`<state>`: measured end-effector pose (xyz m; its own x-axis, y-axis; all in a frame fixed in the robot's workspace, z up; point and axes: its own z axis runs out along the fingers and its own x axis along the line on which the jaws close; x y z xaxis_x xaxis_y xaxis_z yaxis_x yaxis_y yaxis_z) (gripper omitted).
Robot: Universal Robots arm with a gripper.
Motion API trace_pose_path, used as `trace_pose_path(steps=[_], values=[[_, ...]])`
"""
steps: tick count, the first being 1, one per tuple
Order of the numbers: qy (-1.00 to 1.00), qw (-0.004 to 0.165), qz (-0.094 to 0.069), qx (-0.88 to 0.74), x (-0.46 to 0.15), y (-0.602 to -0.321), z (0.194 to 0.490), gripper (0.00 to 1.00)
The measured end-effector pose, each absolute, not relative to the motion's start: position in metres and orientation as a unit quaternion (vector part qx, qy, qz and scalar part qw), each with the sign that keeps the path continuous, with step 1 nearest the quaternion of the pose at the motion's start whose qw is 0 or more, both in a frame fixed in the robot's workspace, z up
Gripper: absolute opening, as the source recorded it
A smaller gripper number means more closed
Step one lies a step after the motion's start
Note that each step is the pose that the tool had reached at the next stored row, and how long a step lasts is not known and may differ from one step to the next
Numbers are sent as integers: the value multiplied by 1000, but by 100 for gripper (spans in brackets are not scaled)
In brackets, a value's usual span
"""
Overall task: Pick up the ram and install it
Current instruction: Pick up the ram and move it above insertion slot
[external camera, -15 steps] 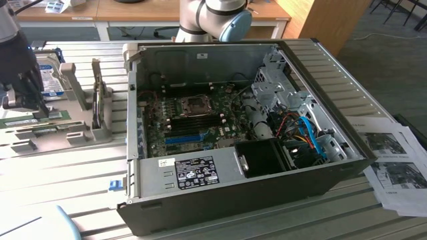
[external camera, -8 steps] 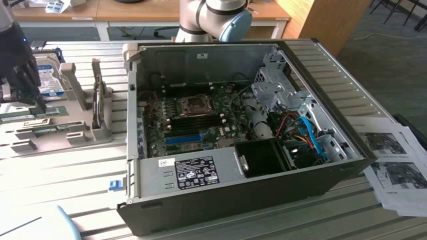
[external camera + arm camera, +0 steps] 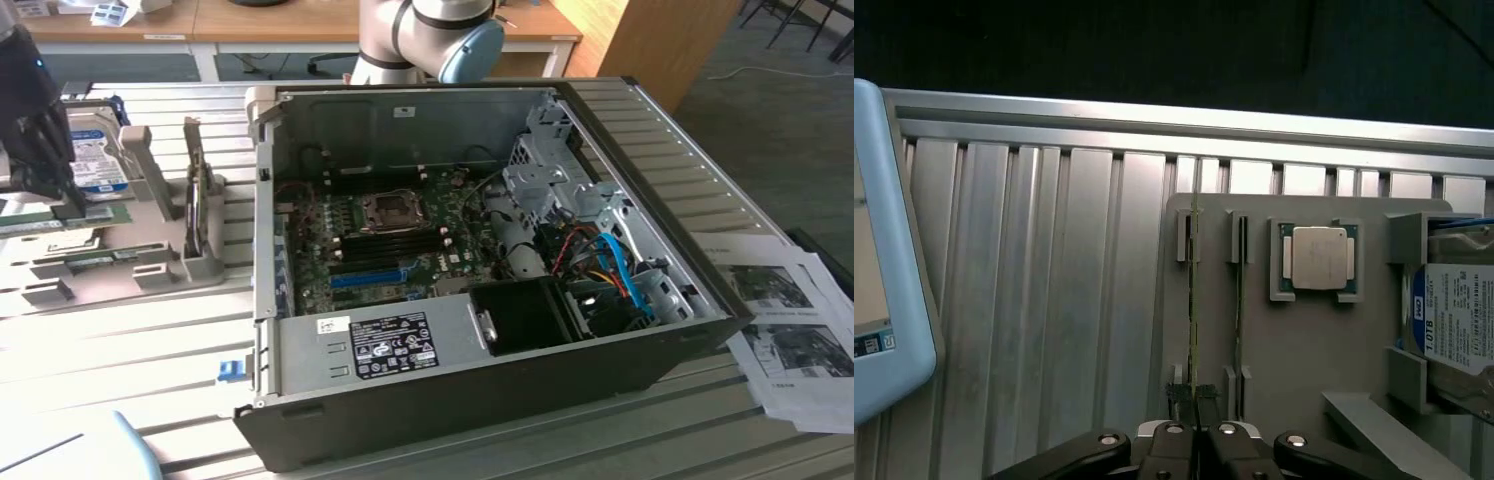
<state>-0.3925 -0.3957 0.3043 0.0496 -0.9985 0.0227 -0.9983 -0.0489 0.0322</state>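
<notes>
Claw (image 3: 1195, 400) pinched tight on the ram (image 3: 1194, 290) — it is held on edge in the air above the grey holder (image 3: 1304, 350) on the bench (image 3: 1034, 300). Pick-up step, I'd say — it's already free, and next comes carrying it to the computer.

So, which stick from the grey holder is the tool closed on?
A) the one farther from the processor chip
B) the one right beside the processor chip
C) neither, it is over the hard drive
A: the tool is shut on the middle of the ram, while the other stick stands free between it and the processor chip.
</notes>
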Motion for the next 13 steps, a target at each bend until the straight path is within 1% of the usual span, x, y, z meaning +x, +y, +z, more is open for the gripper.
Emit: trace_pose_path(steps=[13], values=[[-693,19,-3,721,-392,-396,325,11]])
